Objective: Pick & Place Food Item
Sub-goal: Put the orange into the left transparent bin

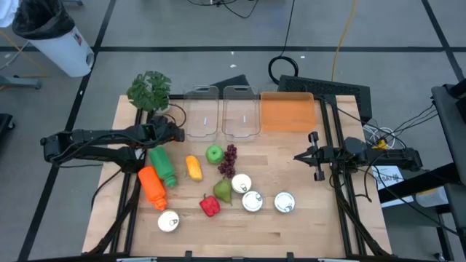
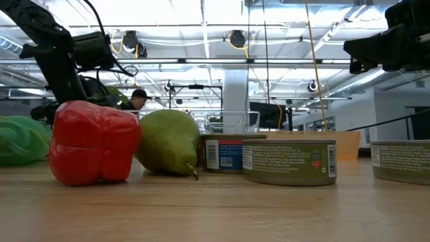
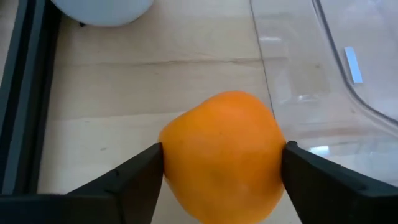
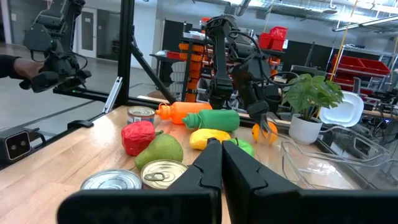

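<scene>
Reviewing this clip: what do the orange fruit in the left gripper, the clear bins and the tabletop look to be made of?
The orange fruit between the left gripper's fingers looks like smooth moulded plastic: even colour, soft sheen, no pores. The clear bins look like glossy transparent plastic, since the wood shows through them. The tabletop looks like light wood with a matte finish; grain and plank seams are visible.

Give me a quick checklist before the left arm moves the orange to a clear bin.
1. Grip: the left gripper has both fingers against the sides of the orange: ok.
2. Orange off the table: cannot tell.
3. Nearest clear bin empty: ok.
4. Second clear bin empty: ok.
5. Right gripper out of the way: ok; it is shut and waits at the table's right side.
6. Clearance from the plant pot beside the gripper: cannot tell.
</scene>
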Action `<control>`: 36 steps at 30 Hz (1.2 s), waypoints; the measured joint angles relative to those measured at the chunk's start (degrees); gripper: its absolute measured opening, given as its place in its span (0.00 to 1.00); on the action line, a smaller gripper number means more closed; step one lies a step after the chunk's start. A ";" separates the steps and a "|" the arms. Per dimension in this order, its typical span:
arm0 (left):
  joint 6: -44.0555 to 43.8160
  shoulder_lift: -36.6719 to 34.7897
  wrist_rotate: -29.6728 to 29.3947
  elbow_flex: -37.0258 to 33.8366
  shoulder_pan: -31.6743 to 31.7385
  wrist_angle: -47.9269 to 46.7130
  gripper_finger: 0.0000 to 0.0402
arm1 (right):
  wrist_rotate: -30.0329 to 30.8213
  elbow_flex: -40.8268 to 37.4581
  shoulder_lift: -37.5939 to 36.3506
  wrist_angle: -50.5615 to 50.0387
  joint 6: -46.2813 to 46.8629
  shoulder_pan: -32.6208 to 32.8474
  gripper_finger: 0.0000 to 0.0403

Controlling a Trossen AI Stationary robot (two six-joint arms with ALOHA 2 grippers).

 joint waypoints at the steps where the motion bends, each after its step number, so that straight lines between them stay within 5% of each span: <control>1: -0.90 0.00 0.25 0.00 0.11 -0.07 0.71 | -0.01 -0.02 0.00 0.00 0.00 0.00 0.00; 16: 2.41 -5.29 0.78 1.44 -3.52 -4.27 0.67 | 0.00 -0.02 -0.02 0.00 0.01 0.00 0.00; 36: 10.68 -13.80 -1.17 14.21 -10.54 -8.63 0.68 | 0.00 -0.01 0.00 0.00 0.00 -0.01 0.00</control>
